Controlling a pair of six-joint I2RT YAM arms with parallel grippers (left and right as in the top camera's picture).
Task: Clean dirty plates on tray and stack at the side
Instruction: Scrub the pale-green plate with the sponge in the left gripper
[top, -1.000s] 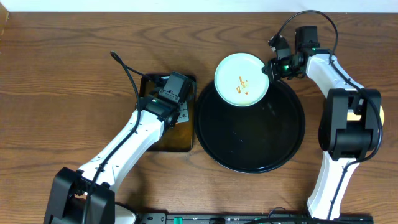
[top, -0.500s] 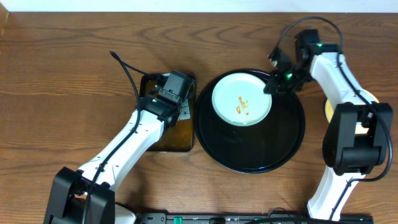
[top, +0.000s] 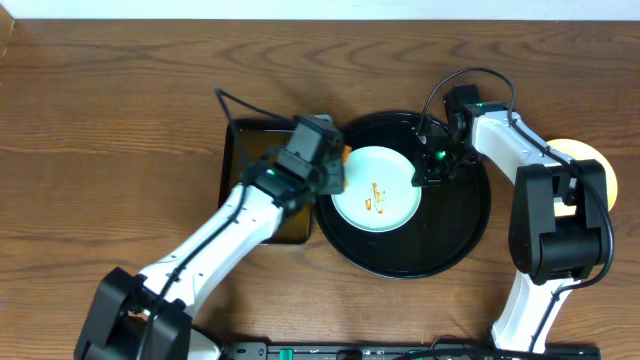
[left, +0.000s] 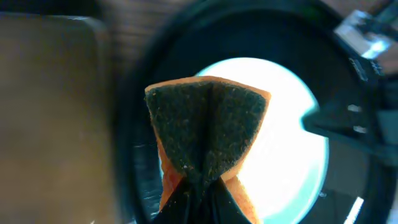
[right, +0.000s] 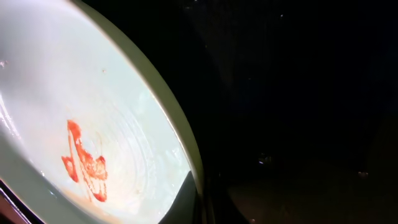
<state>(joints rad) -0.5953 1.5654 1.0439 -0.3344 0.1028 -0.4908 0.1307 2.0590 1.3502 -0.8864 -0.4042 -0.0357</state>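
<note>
Though both closed, left end effector (left: 200, 191) on sponge (left: 208, 124), right end effector (top: 428, 172) on plate (top: 396, 176).

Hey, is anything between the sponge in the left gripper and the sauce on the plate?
Nothing visible. The sponge, pinched in the left gripper, is at the plate's left edge, and the smear lies bare. The right gripper holds the right rim, out of the way.

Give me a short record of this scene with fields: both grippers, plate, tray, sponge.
tray: black, round
plate: pale, within the tray, orange-red sauce smear
sponge: orange, dark scouring face
left gripper: shut on sponge, at plate's left edge
right gripper: shut on plate's right rim
pan: dark, rectangular, left of tray
yellow plate: right of tray, partly hidden
</note>
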